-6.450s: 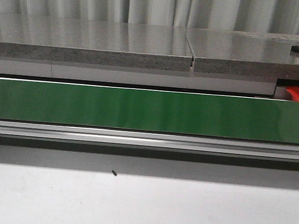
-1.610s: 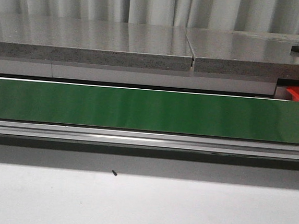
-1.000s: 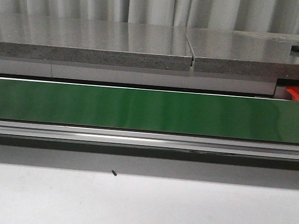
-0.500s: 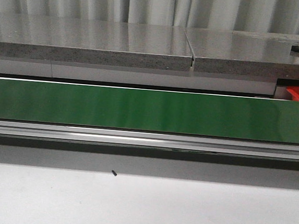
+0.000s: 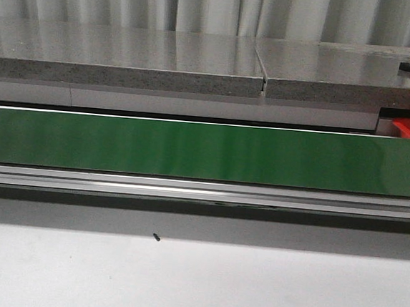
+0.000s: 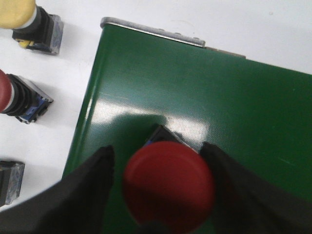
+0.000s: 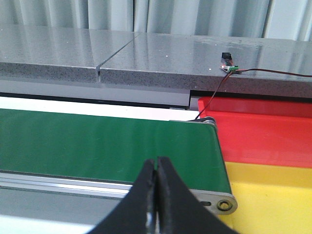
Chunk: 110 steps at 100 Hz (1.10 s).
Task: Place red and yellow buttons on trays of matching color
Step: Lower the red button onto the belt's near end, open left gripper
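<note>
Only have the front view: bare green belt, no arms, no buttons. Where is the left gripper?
Observer: Over one end of the green belt, its fingers either side of a red button. Left wrist view only.
Operator: Gripped or released?
Observer: Cannot tell. Both fingers sit close beside the cap, but contact is unclear.
Operator: Other buttons?
Observer: Yes, on the white surface beside the belt: a yellow button, another red one and the edge of a third part.
Operator: Right arm?
Observer: The right gripper is shut and empty, near the belt's other end, with the red tray and the yellow tray just past it.
</note>
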Each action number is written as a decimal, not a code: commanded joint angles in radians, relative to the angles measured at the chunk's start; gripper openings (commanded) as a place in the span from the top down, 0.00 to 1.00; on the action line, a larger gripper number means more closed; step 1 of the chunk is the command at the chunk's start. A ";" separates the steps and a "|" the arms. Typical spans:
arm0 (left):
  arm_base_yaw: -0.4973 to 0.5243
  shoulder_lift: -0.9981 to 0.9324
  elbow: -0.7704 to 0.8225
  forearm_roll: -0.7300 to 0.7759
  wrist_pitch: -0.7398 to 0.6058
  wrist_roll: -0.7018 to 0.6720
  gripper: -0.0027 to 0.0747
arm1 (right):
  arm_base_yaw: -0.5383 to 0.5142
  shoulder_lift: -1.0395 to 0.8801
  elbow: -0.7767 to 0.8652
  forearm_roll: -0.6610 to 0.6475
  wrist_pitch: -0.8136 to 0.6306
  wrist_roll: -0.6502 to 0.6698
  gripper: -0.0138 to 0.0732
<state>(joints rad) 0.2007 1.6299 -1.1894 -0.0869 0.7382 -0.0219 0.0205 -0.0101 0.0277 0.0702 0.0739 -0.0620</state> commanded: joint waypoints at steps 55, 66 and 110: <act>0.023 -0.167 -0.149 -0.104 0.044 0.022 0.14 | 0.002 -0.016 -0.017 -0.007 -0.085 -0.004 0.92; 0.075 -0.206 -0.123 -0.104 0.044 0.017 0.14 | 0.002 -0.016 -0.017 -0.007 -0.085 -0.004 0.92; 0.339 -0.264 0.100 -0.045 0.003 0.022 0.14 | 0.002 -0.016 -0.017 -0.007 -0.085 -0.004 0.92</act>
<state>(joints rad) 0.5199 1.4009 -1.0947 -0.1315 0.8080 0.0000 0.0205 -0.0101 0.0277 0.0702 0.0739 -0.0620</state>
